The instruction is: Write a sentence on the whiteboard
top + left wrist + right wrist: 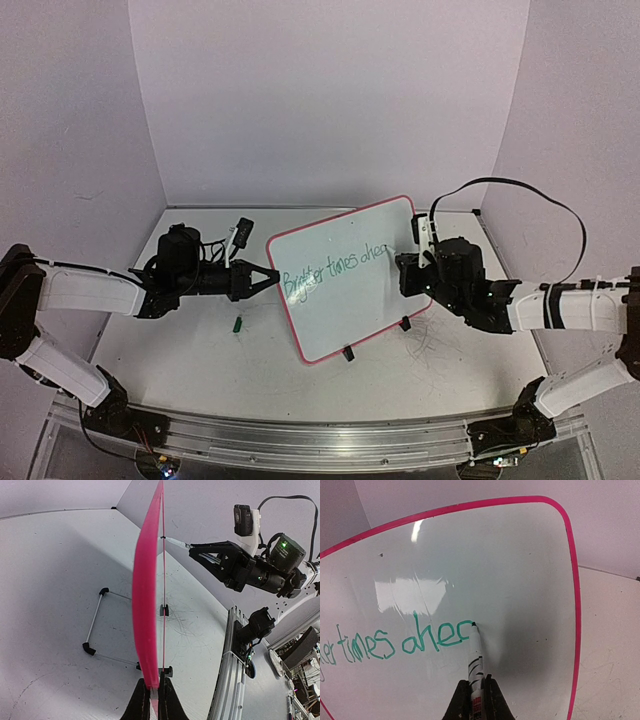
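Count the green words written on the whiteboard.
3. In the top view, "Brighter" sits at the left end of the whiteboard, "times" in the middle, and an unfinished "ahe" on the right, where the marker tip touches. None seems hidden.

Top external: looking down from above and behind the arm bases, covering the whole tabletop; left wrist: sighting close along the whiteboard edge; right wrist: facing its front closely; all three sharing the whiteboard.

Left arm stretched inward, jaws clamped shut; right arm stretched inward, jaws clamped shut.
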Controlling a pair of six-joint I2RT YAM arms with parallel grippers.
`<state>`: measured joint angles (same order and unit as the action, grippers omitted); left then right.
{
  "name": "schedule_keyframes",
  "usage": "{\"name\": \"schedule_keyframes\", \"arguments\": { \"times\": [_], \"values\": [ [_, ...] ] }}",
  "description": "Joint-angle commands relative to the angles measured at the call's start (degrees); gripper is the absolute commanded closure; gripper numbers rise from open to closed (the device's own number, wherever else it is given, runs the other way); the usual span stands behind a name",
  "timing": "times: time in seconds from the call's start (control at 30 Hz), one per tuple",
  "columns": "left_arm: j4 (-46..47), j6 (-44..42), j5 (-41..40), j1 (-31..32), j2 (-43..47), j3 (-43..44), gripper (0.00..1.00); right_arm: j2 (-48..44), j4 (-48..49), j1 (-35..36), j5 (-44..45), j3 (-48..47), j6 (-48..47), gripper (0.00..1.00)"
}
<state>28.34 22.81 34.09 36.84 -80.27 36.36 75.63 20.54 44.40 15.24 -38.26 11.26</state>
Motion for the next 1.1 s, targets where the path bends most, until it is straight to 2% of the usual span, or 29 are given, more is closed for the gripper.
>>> {"name": "schedule_keyframes", "arguments": {
  "times": [0.0, 0.47, 0.87, 1.07],
  "values": [
    [-1.81, -1.89, -1.55, -0.37, 1.16, 0.81, 1.00, 0.80, 1.85, -0.07, 0.63, -2.41, -0.37, 1.00],
    [-1.91, -1.81, -1.24, -0.36, 0.85, 1.16, 1.00, -1.70, -1.01, -0.11, -1.09, 1.81, 0.60, 1.00],
    [-2.15, -1.80, -1.56, -0.36, 0.85, 1.24, 1.00, -5.08, -1.03, -0.11, 1.16, 2.17, 0.04, 1.00],
    [-2.19, -1.82, -1.39, -0.37, 0.80, 1.46, 1.00, -5.41, 0.92, -0.62, -0.67, 1.56, -0.32, 1.00]
  ]
}}
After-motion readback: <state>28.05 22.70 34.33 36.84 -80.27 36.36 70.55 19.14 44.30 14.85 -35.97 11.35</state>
